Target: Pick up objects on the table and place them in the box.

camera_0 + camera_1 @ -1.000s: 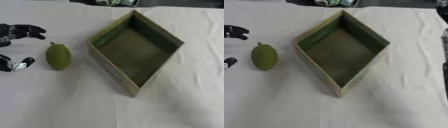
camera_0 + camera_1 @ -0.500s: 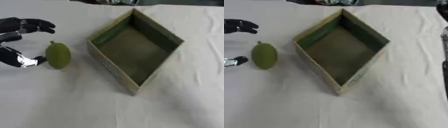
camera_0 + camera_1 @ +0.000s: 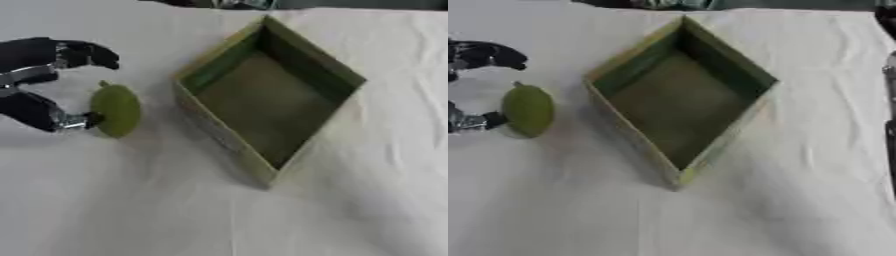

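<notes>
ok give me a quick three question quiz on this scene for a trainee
1. True or false: the green fruit is already inside the box.
2. Which hand is at the fruit? A) the left hand B) the right hand C) a person's bare hand
3. Fill in: the box holds ____ at this moment.

Key
1. False. The fruit lies on the white cloth, left of the box and apart from it.
2. A. The left hand comes in from the left with fingers above the fruit and thumb at its lower left side, not closed round it.
3. Nothing; only its bare floor shows.
</notes>
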Controlling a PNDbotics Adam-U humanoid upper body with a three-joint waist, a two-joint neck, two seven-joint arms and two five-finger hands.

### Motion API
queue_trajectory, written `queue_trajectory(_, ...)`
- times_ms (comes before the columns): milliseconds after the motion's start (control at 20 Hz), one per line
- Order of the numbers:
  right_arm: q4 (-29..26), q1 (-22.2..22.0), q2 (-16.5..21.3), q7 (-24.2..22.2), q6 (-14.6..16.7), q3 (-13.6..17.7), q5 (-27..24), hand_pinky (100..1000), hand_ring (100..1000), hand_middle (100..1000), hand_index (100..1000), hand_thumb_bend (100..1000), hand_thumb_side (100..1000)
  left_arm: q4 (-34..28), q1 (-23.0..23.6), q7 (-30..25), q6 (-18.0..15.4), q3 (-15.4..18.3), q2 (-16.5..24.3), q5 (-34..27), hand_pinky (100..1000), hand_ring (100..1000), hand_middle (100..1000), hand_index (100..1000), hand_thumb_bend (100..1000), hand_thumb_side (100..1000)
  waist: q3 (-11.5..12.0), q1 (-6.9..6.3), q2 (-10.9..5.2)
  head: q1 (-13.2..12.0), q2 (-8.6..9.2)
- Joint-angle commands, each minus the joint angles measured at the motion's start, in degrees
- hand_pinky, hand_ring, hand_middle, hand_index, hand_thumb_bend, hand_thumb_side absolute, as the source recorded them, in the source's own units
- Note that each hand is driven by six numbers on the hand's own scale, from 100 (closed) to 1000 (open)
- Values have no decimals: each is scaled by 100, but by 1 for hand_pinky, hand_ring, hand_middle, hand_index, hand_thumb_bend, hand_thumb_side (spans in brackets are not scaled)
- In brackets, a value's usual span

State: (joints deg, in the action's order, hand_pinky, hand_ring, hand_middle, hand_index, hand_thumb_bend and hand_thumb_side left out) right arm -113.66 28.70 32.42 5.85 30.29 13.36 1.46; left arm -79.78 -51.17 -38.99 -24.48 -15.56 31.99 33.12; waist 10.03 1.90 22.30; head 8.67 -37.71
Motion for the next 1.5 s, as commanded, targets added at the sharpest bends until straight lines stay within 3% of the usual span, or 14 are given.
queue_trajectory(50, -93, 61, 89, -20, 0, 17, -31, 801, 618, 573, 774, 100, 421, 133, -124, -697, -566, -3, 12, 147, 951, 951, 859, 944, 346, 707, -16, -19, -127, -16, 15)
queue_trajectory(350, -93, 54, 70, -9, -4, 15, -43, 802, 616, 571, 774, 100, 430, 459, -125, -929, -514, 11, -71, 333, 920, 929, 792, 951, 356, 734, -39, -28, -118, -32, 18)
queue_trajectory(700, -93, 59, 50, -1, 2, 1, -69, 802, 615, 569, 773, 100, 432, 673, -145, -1109, -620, -8, -140, 600, 913, 908, 782, 954, 393, 714, -48, -29, -115, -50, 29)
queue_trajectory(900, -93, 58, 35, 0, 3, -11, -89, 802, 612, 565, 772, 100, 437, 734, -153, -1047, -707, -17, -170, 852, 921, 901, 795, 968, 437, 571, -49, -29, -117, -59, 46)
queue_trajectory(1000, -93, 56, 30, -1, 2, -15, -100, 802, 610, 564, 772, 100, 440, 746, -153, -973, -748, -17, -175, 999, 918, 897, 794, 965, 441, 326, -49, -31, -119, -62, 54)
queue_trajectory(1150, -93, 48, 22, -5, 2, -22, -117, 803, 609, 563, 772, 100, 446, 776, -152, -842, -755, -16, -183, 1196, 905, 888, 786, 957, 417, 118, -46, -36, -120, -67, 58)
queue_trajectory(1500, -93, 39, 1, -33, 3, -45, -168, 804, 606, 560, 772, 100, 456, 786, -158, -530, -569, -33, -198, 1388, 777, 829, 746, 926, 337, 100, -39, -41, -118, -80, 69)
